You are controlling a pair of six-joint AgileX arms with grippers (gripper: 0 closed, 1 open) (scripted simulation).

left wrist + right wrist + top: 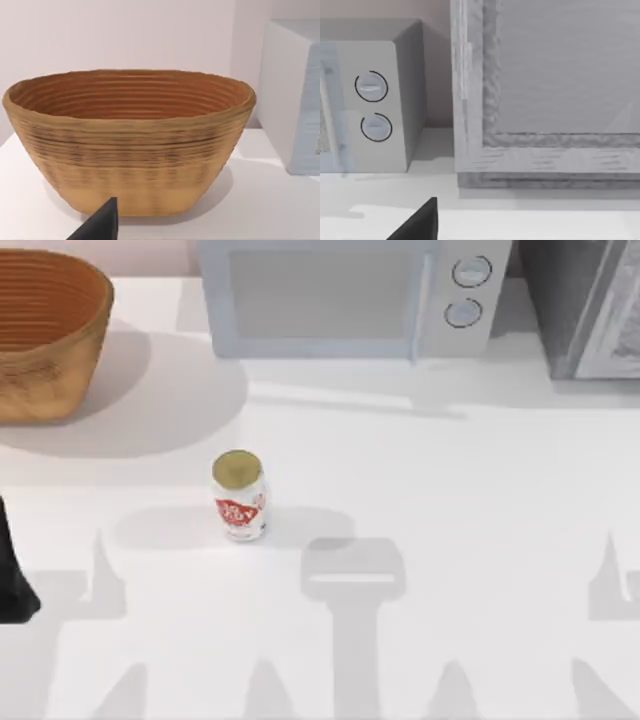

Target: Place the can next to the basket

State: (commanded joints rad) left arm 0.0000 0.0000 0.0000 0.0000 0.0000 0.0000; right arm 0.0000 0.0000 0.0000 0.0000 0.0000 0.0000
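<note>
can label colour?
Red label on a white body, dull gold top: the can, standing upright on the table, shows best in the top view.

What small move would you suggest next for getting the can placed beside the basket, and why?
Probably bring the left arm, at the table's left edge, over toward the can to grasp it. The can stands upright and untouched in the open, well apart from the basket at the far left corner, and it lies on the left half of the table, so the left arm looks the nearer one.
</note>
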